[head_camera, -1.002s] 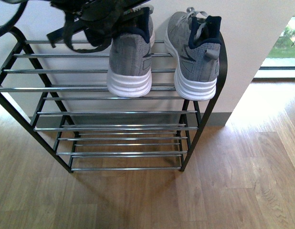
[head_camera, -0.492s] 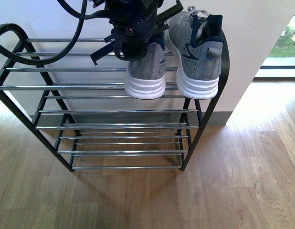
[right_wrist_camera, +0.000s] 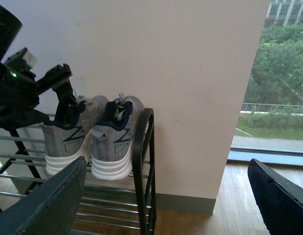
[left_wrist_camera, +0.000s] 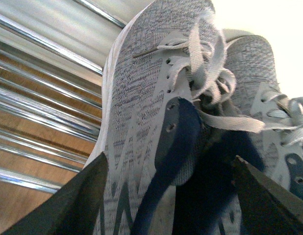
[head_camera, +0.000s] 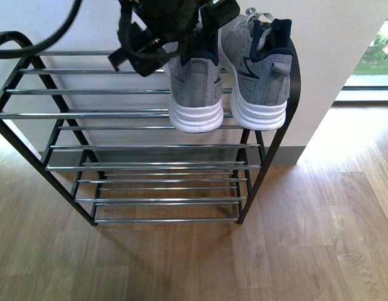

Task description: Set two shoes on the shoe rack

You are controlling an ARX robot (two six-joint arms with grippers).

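Observation:
Two grey knit shoes with white soles stand side by side, heels outward, on the right end of the shoe rack's (head_camera: 31, 115) top shelf: the left shoe (head_camera: 195, 94) and the right shoe (head_camera: 260, 81). My left gripper (head_camera: 181, 37) hovers over the left shoe's collar, open. In the left wrist view its fingers (left_wrist_camera: 80, 196) straddle that shoe (left_wrist_camera: 137, 98) with gaps on both sides, and the other shoe (left_wrist_camera: 262, 83) lies beside it. My right gripper (right_wrist_camera: 164, 200) stands open and holds nothing, off to the right of the rack (right_wrist_camera: 141, 147), looking at both shoes (right_wrist_camera: 112, 142).
The rack stands against a white wall (head_camera: 344, 37) on a wooden floor (head_camera: 294, 251). Its lower chrome shelves (head_camera: 156, 166) hold nothing. A floor-level window (right_wrist_camera: 279, 98) lies to the right. The left arm's cable (head_camera: 31, 44) hangs over the rack's left end.
The left shoe has slid right along the top shelf until it sits next to the right shoe. My left gripper travelled right with it and now stands open above it.

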